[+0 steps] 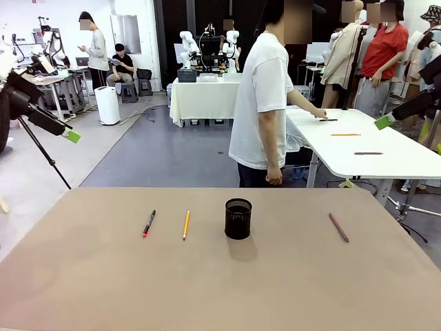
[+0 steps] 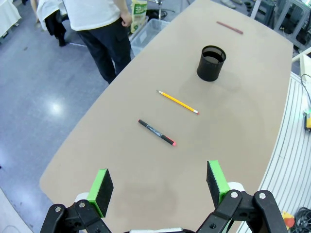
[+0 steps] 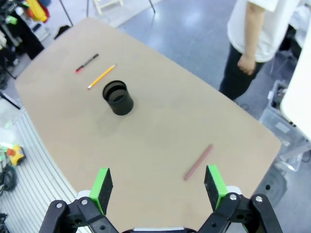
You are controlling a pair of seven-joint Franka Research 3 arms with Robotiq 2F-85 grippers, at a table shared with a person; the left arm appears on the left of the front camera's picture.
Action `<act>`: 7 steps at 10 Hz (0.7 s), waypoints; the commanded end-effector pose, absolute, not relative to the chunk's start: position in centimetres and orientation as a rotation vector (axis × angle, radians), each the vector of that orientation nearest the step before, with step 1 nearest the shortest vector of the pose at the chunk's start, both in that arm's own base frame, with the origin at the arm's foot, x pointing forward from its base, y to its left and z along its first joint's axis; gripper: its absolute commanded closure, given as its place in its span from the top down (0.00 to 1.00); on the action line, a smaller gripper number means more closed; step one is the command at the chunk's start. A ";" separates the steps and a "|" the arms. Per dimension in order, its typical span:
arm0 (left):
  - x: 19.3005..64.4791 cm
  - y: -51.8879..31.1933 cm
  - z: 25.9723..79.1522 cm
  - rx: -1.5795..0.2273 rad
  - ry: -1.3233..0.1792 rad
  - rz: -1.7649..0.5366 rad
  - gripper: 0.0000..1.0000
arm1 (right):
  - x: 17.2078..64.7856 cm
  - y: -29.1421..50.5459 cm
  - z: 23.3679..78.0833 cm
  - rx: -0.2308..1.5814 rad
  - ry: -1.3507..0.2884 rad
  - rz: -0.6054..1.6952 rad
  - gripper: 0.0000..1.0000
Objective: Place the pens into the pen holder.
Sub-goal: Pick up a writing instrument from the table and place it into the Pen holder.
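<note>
I count on the table (image 1: 96,289): pen holder (image 1: 238,218) upright mid-table; black pen (image 1: 149,223) and yellow pencil (image 1: 186,225) lying apart to its left; brown pen (image 1: 338,227) well off to its right. Left gripper (image 2: 159,180) and right gripper (image 3: 159,183): jaws spread wide, holding nothing, high above the tabletop.

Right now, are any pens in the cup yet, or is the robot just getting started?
Just getting started. Done: nothing, the pen holder looks empty inside. In hand: nothing, the left gripper and right gripper are both open and empty, held up high. Left to do: all three, the black pen with a red end, the yellow pencil and the reddish-brown pen, lying flat on the table.
</note>
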State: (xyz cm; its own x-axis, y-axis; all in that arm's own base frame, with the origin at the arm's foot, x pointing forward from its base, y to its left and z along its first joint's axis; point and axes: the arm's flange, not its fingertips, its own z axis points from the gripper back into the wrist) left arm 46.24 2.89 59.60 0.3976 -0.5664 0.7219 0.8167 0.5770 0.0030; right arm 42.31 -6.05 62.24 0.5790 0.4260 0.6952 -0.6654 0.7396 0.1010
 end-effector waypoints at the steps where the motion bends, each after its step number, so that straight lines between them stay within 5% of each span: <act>1: 46.3 3.0 59.6 -0.389 -0.744 -0.907 1.00 | 45.3 -5.3 60.1 0.294 -0.617 0.468 1.00; 7: 46.3 3.0 59.6 -0.389 -0.744 -0.907 1.00 | 53.9 -5.8 49.3 0.124 -0.246 0.120 1.00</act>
State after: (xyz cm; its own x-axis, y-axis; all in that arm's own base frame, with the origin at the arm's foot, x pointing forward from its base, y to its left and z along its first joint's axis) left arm 46.28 2.91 59.53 0.3993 -0.5666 0.7208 0.8164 0.5775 0.0017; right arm 52.90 -6.68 48.01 0.9380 0.1353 0.3191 -0.1826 0.9754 0.1232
